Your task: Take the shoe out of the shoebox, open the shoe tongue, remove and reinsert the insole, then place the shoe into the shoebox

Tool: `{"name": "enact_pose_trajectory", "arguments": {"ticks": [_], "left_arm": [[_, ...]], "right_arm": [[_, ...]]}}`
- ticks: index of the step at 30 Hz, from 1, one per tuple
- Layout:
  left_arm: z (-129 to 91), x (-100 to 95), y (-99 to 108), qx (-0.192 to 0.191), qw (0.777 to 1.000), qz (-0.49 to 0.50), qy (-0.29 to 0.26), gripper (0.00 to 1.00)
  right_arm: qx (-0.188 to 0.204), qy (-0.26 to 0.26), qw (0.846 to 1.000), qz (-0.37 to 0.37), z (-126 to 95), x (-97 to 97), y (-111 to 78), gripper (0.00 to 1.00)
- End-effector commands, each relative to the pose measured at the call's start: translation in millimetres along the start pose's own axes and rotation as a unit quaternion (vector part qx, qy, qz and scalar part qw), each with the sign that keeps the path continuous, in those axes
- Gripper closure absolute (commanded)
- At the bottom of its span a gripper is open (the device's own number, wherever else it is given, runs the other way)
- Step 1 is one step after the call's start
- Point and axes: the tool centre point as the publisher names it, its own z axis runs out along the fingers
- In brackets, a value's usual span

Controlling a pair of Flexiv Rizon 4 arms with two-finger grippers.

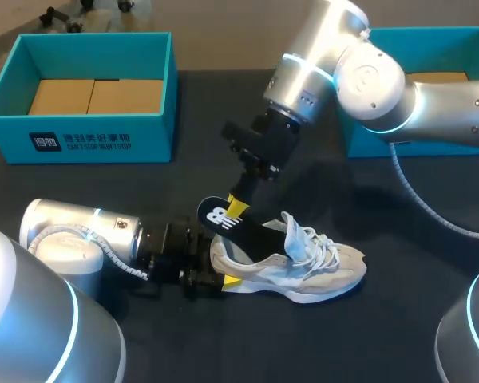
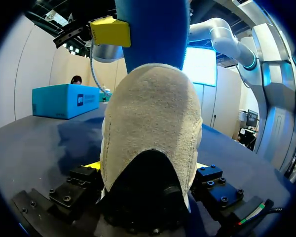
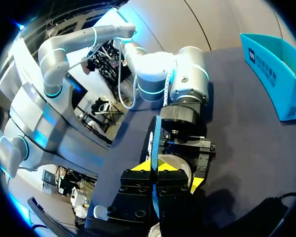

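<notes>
Both claws are closed on something. The left claw [image 1: 223,277] [image 2: 148,168], reaching in from the near left, is clamped from two sides on the heel of the pale grey shoe [image 1: 319,267] [image 2: 150,123], which is laid on the dark table [image 1: 104,191] near its middle with the toe pointed right. The right claw [image 1: 238,209] [image 3: 157,167], brought down from the far right, is pinched tight on the black insole [image 1: 218,217] [image 3: 157,136], one yellow tip pressed to each face. The insole is held tilted, its upper end raised above the heel and its lower part tucked inside the shoe. White laces [image 1: 315,239] are seen loose over the front. Two teal boxes, the left box [image 1: 80,132] and the right box [image 1: 431,33], are set along the far side, well apart from the shoe.
</notes>
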Motion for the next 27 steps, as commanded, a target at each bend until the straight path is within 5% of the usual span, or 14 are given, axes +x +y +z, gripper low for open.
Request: {"name": "enact_pose_trajectory", "arguments": {"ticks": [1, 7, 17, 27], "left_arm": [[0.4, -0.8, 1.0, -0.002, 1.0, 0.0, 0.0, 1.0], [0.4, -0.8, 1.0, -0.002, 1.0, 0.0, 0.0, 1.0], [0.4, -0.8, 1.0, -0.002, 1.0, 0.0, 0.0, 1.0], [0.4, -0.8, 1.0, -0.002, 1.0, 0.0, 0.0, 1.0]], "right_arm": [[-0.001, -0.001, 1.0, 0.0, 0.2, 1.0, 0.0, 1.0], [-0.001, -0.001, 1.0, 0.0, 0.2, 1.0, 0.0, 1.0], [-0.07, -0.061, 0.992, -0.081, -23.7, 11.9, 41.2, 1.0], [-0.121, -0.061, 0.983, -0.123, -47.2, 20.6, 60.5, 1.0]]}}
